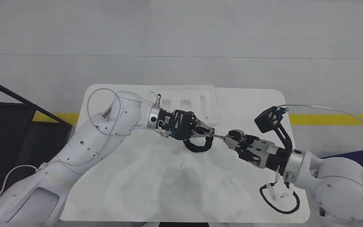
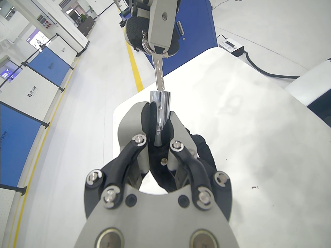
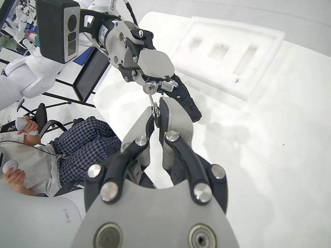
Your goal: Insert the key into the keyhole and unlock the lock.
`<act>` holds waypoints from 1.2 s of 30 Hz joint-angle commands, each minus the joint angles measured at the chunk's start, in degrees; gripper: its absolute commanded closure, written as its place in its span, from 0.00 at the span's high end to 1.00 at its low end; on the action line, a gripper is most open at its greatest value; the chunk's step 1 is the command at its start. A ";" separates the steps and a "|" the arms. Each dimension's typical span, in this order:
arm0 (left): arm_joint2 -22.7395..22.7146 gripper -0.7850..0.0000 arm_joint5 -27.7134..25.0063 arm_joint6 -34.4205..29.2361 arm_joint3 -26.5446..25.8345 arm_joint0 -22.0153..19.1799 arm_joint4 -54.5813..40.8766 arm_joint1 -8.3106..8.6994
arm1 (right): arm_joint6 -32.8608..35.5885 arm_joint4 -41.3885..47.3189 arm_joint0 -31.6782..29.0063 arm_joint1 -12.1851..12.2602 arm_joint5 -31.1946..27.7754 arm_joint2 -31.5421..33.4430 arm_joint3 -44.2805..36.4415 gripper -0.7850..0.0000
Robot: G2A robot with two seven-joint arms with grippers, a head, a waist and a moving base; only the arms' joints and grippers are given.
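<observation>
Chrome catches the eye first: the lock [image 2: 160, 109], a shiny cylinder with a black cable loop [image 1: 198, 147], is clenched between the left arm's fingers [image 2: 178, 126]. It is held above the white desk [image 1: 170, 187] at the middle of the top view. From the right of that frame, the right arm's fingers [image 3: 178, 119] are pinched on the head of the key [image 2: 159, 74]. Its blade lines up with the lock's end face and the tip sits at the keyhole [image 3: 149, 87]; how deep it is, I can't tell. White foam tray [image 1: 190, 101] lies on the desk toward the upper middle.
</observation>
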 commanded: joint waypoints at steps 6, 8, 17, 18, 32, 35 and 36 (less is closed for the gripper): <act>-0.89 0.00 -0.25 -1.19 -0.83 0.63 -0.27 0.09 | -0.46 0.16 0.61 0.13 2.60 -0.87 0.00 0.00; -1.15 0.00 -0.21 -1.27 -0.99 0.86 -0.32 0.13 | -0.51 0.23 0.70 0.17 3.36 -0.97 0.00 0.00; -1.81 0.00 -0.46 -1.30 -1.51 1.47 -0.22 0.15 | -0.43 1.19 0.84 0.40 4.85 -1.43 0.00 0.00; -1.84 0.00 -0.48 -1.36 -1.60 1.50 -0.23 0.13 | -0.55 1.27 0.84 0.42 4.99 -1.48 0.00 0.00; -2.49 0.00 -0.39 -4.64 -2.53 2.04 -2.01 -0.38 | -2.22 1.12 1.08 0.69 6.82 -2.34 0.00 0.00; -2.67 0.00 -0.45 -5.37 -2.71 2.18 -2.40 -0.47 | -2.37 0.88 1.31 0.74 7.44 -2.71 0.00 0.00; -2.73 0.00 -0.50 -5.57 -2.81 2.22 -2.52 -0.50 | -2.38 0.85 1.38 0.76 7.64 -2.86 0.00 0.00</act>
